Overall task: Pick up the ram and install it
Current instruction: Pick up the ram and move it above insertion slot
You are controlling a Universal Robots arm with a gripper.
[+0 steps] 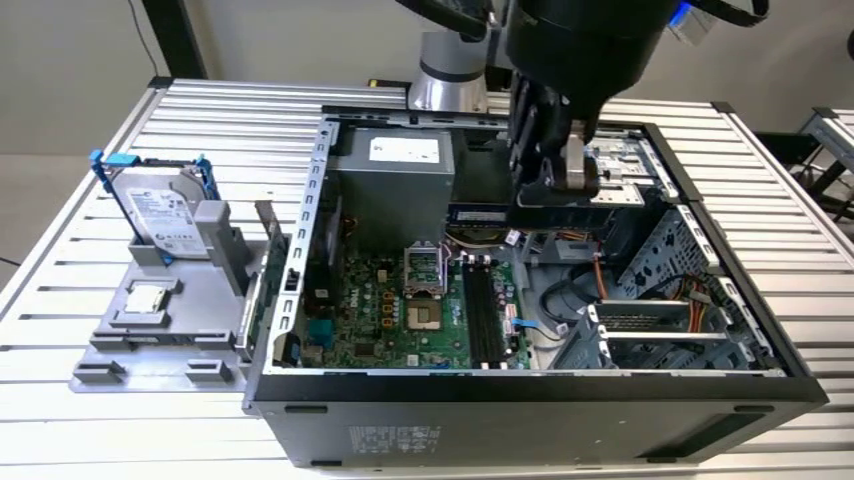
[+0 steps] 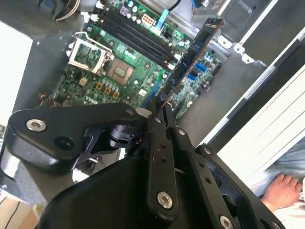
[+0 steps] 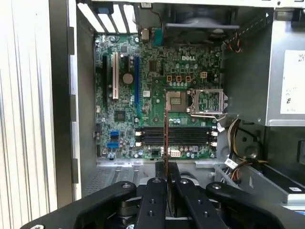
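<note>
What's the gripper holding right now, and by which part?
The gripper is shut on the long, thin dark ram stick, pinched near its middle, over the green motherboard.

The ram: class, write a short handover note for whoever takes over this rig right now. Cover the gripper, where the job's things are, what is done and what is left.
Gripper: shut on the ram, pinching it near its middle.
Ram: held inside the open computer case, above the motherboard and apart from it.
Memory slots: bare, no stick in any of them.
Done: the ram is picked up and brought over the board.
Left: the ram is not yet seated in a slot.
</note>
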